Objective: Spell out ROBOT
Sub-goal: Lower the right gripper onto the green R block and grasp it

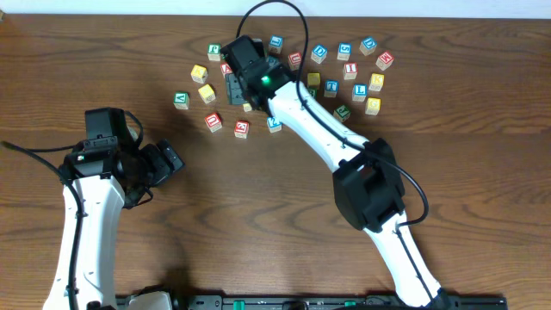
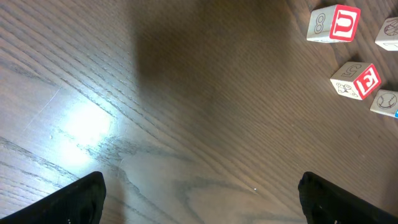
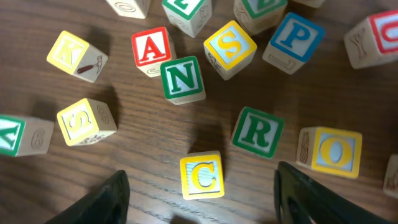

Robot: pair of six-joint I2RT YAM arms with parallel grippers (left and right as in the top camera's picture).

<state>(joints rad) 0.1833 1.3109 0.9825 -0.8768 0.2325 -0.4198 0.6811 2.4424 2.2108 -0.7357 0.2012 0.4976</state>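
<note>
Right fingers (image 3: 109,198) spread wide, gripping nothing, above cube cluster on table (image 3: 143,140). Yellow C cube (image 3: 202,175) between fingers, untouched. Green R cube (image 3: 258,132) just ahead, yellow O cube (image 3: 329,152) beside it. Left fingers (image 2: 81,198) wide, empty, over table.

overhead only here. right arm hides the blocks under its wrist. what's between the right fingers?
Observer: In the right wrist view, a yellow C block sits in the gap of the right gripper. The jaws are apart and neither finger touches it.
Operator: wrong letter. where's the R?
Observer: The green R block lies up and right of the C in that view, flat on the table. It touches neither the C nor the yellow O block further right.
</note>
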